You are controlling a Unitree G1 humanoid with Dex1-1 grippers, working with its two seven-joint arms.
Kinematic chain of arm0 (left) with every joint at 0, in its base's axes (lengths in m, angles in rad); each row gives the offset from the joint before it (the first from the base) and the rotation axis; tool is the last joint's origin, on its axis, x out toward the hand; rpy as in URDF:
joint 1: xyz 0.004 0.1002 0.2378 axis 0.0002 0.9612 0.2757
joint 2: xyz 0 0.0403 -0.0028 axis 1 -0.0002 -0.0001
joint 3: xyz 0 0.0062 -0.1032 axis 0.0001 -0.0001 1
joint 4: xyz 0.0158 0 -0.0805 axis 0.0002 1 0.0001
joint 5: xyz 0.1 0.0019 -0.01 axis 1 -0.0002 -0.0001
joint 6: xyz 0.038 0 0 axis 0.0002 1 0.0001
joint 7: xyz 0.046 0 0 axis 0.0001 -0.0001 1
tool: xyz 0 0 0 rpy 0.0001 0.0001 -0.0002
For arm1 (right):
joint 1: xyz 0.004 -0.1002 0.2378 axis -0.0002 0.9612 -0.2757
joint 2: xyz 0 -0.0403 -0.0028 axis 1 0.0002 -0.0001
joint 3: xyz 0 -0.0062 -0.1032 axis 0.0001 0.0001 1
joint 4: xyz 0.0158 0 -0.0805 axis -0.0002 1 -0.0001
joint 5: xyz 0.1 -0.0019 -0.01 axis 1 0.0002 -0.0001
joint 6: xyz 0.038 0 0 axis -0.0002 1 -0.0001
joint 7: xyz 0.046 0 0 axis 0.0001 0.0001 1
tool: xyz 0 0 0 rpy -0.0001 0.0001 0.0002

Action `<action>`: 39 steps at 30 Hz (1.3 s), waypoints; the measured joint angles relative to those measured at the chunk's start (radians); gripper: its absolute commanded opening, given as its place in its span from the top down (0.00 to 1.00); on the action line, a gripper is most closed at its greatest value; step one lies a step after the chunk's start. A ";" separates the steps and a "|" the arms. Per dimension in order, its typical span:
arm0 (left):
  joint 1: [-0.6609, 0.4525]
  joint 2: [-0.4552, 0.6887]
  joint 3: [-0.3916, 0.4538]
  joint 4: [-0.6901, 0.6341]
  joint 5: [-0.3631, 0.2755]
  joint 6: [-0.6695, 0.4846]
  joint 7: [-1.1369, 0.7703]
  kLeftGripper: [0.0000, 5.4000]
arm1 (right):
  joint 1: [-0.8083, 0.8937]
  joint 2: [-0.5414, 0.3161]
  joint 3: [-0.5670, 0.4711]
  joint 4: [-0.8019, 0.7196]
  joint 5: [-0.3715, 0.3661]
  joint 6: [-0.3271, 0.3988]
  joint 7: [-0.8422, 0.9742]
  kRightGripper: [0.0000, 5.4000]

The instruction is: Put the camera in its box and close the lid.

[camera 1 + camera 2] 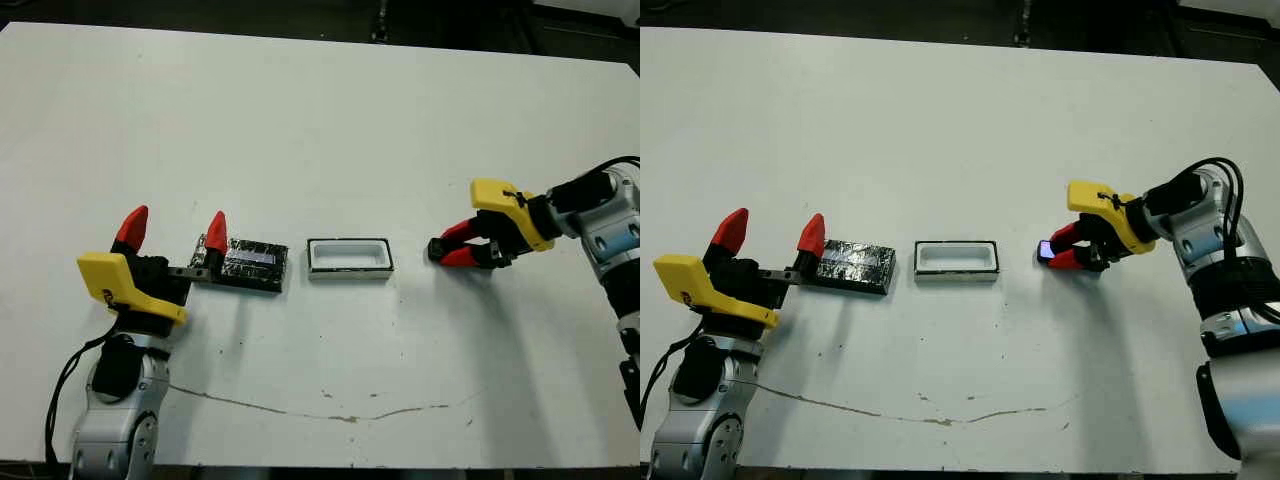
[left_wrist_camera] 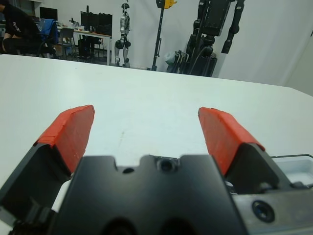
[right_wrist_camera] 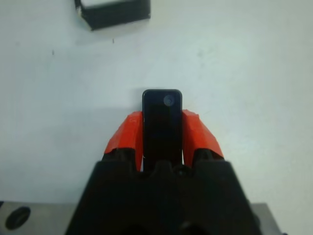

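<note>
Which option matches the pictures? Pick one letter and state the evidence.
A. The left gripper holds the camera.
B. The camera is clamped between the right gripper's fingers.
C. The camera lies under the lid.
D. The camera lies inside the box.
B: the right wrist view shows the camera pinched between the right gripper's red fingers, while the box sits empty, the lid lies apart and the left gripper is open.

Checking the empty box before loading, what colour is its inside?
White inside the box, with a thin dark rim; the left eye view shows it best.
</note>
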 measured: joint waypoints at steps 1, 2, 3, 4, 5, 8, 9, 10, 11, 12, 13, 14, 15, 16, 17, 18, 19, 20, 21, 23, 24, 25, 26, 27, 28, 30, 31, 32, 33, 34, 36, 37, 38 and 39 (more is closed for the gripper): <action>0.000 0.000 0.000 0.000 0.000 -0.001 0.000 0.00 | 0.003 0.000 -0.015 0.000 0.007 -0.002 -0.011 0.69; 0.000 0.000 0.000 0.000 0.000 -0.001 0.001 0.00 | 0.003 0.000 -0.030 -0.002 0.016 -0.009 -0.023 0.69; 0.000 -0.001 -0.001 0.000 0.000 -0.001 0.001 0.00 | 0.003 0.000 -0.044 -0.006 0.024 -0.018 -0.031 0.69; 0.000 -0.001 -0.001 0.000 -0.001 -0.001 0.002 0.00 | 0.003 0.000 -0.060 -0.010 0.036 -0.023 -0.038 0.69; 0.000 -0.001 -0.001 0.000 -0.001 -0.001 0.002 0.00 | 0.002 0.001 -0.080 -0.011 0.055 -0.030 -0.042 0.69; 0.001 -0.001 -0.001 0.000 0.001 -0.001 0.003 0.00 | -0.006 0.014 -0.133 -0.015 0.125 -0.014 -0.040 0.69; 0.001 -0.001 -0.001 0.000 0.002 -0.001 0.003 0.00 | -0.017 0.025 -0.145 -0.014 0.154 0.031 -0.027 0.69; 0.002 -0.001 -0.002 0.000 0.002 -0.001 0.004 0.00 | -0.032 0.038 -0.157 -0.015 0.185 0.083 -0.011 0.69; 0.001 -0.001 -0.002 0.000 0.002 -0.001 0.004 0.00 | -0.045 0.050 -0.168 -0.019 0.214 0.121 0.001 0.69; 0.002 -0.001 -0.002 0.000 0.002 -0.001 0.003 0.00 | -0.055 0.057 -0.176 -0.028 0.238 0.148 0.010 0.69; 0.002 -0.001 -0.002 0.000 0.003 -0.001 0.004 0.00 | -0.067 0.065 -0.181 -0.038 0.254 0.166 0.018 0.69; 0.003 -0.001 -0.002 0.000 0.006 -0.001 0.004 0.00 | -0.082 0.075 -0.182 -0.052 0.268 0.185 0.023 0.69; 0.003 -0.001 -0.003 0.000 0.007 -0.001 0.004 0.00 | -0.095 0.082 -0.182 -0.070 0.282 0.207 0.026 0.69; 0.003 -0.001 -0.003 0.000 0.007 -0.002 0.004 0.00 | -0.108 0.088 -0.181 -0.089 0.289 0.229 0.028 0.69; 0.003 -0.001 -0.003 0.000 0.007 -0.002 0.004 0.00 | -0.122 0.093 -0.178 -0.108 0.296 0.251 0.029 0.69; 0.003 -0.001 -0.002 0.000 0.006 -0.002 0.004 0.00 | -0.133 0.100 -0.172 -0.128 0.300 0.267 0.031 0.69; 0.003 -0.001 -0.003 0.000 0.006 -0.002 0.004 0.00 | -0.144 0.112 -0.164 -0.147 0.301 0.272 0.032 0.69; 0.003 -0.001 -0.003 0.000 0.006 -0.002 0.004 0.00 | -0.152 0.125 -0.155 -0.162 0.302 0.272 0.033 0.69; 0.004 -0.002 -0.004 0.000 0.006 -0.002 0.004 0.00 | -0.159 0.139 -0.146 -0.172 0.304 0.272 0.038 0.69; 0.004 -0.002 -0.005 0.000 0.007 -0.002 0.004 0.00 | -0.170 0.169 -0.127 -0.180 0.314 0.287 0.053 0.69; 0.005 -0.002 -0.005 0.000 0.008 -0.002 0.004 0.00 | -0.174 0.185 -0.118 -0.181 0.318 0.298 0.061 0.69; 0.005 -0.002 -0.006 0.000 0.011 -0.002 0.004 0.00 | -0.177 0.199 -0.109 -0.182 0.320 0.306 0.069 0.69; 0.005 -0.002 -0.007 0.000 0.013 -0.002 0.006 0.00 | -0.179 0.212 -0.099 -0.186 0.321 0.309 0.072 0.69; 0.005 -0.003 -0.007 0.000 0.014 -0.002 0.008 0.00 | -0.180 0.223 -0.092 -0.191 0.320 0.308 0.072 0.69; 0.005 -0.003 -0.006 0.000 0.014 -0.002 0.010 0.00 | -0.180 0.235 -0.087 -0.196 0.320 0.308 0.073 0.69; 0.006 -0.004 -0.006 0.000 0.014 -0.002 0.011 0.00 | -0.182 0.257 -0.074 -0.200 0.321 0.308 0.078 0.69; 0.006 -0.004 -0.006 0.000 0.014 -0.002 0.011 0.00 | -0.182 0.269 -0.070 -0.200 0.322 0.308 0.082 0.69; 0.006 -0.004 -0.006 0.000 0.013 -0.002 0.011 0.00 | -0.181 0.278 -0.066 -0.198 0.323 0.304 0.088 0.69; 0.006 -0.004 -0.006 0.000 0.013 -0.002 0.011 0.00 | -0.181 0.284 -0.061 -0.194 0.324 0.296 0.090 0.69; 0.006 -0.004 -0.006 0.000 0.013 -0.002 0.011 0.00 | -0.181 0.288 -0.055 -0.189 0.322 0.283 0.091 0.69; 0.006 -0.004 -0.007 0.000 0.014 -0.002 0.011 0.00 | -0.181 0.300 -0.046 -0.180 0.317 0.264 0.094 0.69; 0.006 -0.004 -0.008 0.000 0.015 -0.002 0.011 0.00 | -0.181 0.307 -0.042 -0.172 0.316 0.259 0.097 0.69; 0.006 -0.004 -0.009 0.000 0.015 -0.002 0.011 0.00 | -0.181 0.313 -0.034 -0.163 0.315 0.259 0.101 0.69; 0.006 -0.004 -0.009 0.000 0.015 -0.002 0.011 0.00 | -0.180 0.318 -0.028 -0.156 0.314 0.259 0.104 0.69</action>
